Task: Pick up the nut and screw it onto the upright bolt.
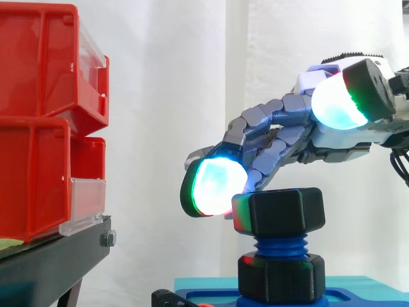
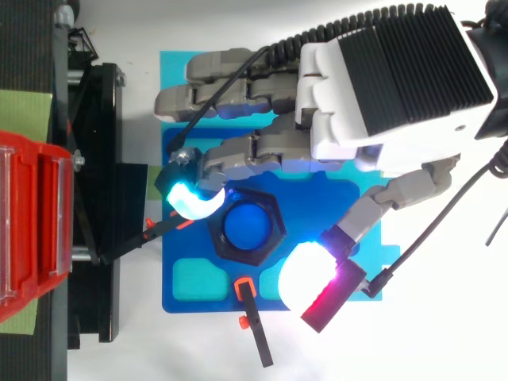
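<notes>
A black hex nut (image 1: 278, 212) sits on top of the upright blue bolt (image 1: 280, 246), with a few threads bare beneath it. From above the nut (image 2: 271, 213) rings the bolt's blue top (image 2: 246, 225). My hand (image 1: 291, 131) reaches in from the right, just above the nut. One glowing fingertip (image 1: 216, 184) rests against the nut's left side, seen in the top view as the fingertip (image 2: 193, 200) at the nut's upper-left corner. The thumb pad (image 1: 337, 102) is raised well above the nut and does not touch it. My hand (image 2: 381, 87) holds nothing.
A second black hex collar (image 1: 281, 278) sits at the bolt's foot on the blue base plate (image 2: 182, 274). Red bins (image 1: 38, 121) stand on a black stand (image 1: 51, 262) to the left. A black lever with orange ends (image 2: 254, 325) lies at the plate's front edge.
</notes>
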Controlling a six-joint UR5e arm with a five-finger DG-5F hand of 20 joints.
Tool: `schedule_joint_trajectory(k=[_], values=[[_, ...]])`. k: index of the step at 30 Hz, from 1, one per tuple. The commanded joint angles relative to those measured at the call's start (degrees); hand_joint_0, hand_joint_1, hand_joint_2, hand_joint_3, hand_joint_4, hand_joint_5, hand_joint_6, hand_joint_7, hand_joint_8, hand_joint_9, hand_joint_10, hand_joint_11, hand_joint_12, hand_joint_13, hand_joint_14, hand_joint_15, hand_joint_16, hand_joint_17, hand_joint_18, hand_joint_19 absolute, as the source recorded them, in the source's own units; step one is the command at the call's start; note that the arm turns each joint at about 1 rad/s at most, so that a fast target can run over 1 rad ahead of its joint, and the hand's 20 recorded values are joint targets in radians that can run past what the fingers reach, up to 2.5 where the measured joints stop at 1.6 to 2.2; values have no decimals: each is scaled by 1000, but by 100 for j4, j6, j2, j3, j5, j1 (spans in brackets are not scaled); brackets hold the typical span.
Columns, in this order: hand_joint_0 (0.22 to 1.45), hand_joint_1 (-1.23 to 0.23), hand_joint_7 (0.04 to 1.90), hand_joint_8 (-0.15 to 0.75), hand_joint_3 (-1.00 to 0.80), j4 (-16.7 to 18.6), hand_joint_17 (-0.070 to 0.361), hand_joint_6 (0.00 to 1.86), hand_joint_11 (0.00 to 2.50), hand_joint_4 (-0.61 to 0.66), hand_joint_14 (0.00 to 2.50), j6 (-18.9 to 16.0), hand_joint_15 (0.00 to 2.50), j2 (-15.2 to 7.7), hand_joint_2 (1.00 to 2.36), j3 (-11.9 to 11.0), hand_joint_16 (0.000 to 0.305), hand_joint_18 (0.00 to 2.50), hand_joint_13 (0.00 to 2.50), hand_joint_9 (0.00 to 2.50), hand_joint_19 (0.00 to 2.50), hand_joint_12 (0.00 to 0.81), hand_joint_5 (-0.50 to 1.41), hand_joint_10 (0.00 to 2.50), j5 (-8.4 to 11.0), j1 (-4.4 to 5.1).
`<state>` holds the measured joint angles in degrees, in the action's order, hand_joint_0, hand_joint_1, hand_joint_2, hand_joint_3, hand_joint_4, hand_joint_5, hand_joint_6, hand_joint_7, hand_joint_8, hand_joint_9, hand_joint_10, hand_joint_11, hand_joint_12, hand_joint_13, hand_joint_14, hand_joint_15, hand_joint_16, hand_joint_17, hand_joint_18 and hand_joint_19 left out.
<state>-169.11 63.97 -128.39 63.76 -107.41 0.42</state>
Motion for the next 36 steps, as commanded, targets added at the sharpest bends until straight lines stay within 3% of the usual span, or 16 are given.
schedule_joint_trajectory(k=[1,10,20,27,30,34,36], values=[[460,-264,951,257,-500,71,94,504,0,266,0,2,0,-2,1000,5,42,0,36,617,0,332,-54,0,0,11],[483,-318,1226,257,-500,115,76,504,0,196,0,10,0,-2,1000,5,34,0,207,859,0,302,19,0,-8,-86],[501,-346,1319,224,-500,203,50,503,0,149,0,98,0,-2,1000,5,22,15,460,1193,0,252,69,0,-26,-200],[510,-356,1437,171,-500,150,29,501,0,93,0,98,0,-2,1000,-4,13,470,812,1545,0,178,103,0,-96,-279],[509,-352,1455,171,-500,177,28,500,0,87,0,107,0,-2,1000,5,13,538,874,1580,0,174,104,0,-105,-306],[497,-325,1305,222,-500,185,47,503,0,130,0,98,0,-2,1000,5,21,365,723,1427,0,222,50,0,-149,-350],[486,-317,1033,248,-500,203,63,505,0,232,0,98,0,-2,1000,5,28,251,599,1212,0,256,-25,0,-175,-367]])
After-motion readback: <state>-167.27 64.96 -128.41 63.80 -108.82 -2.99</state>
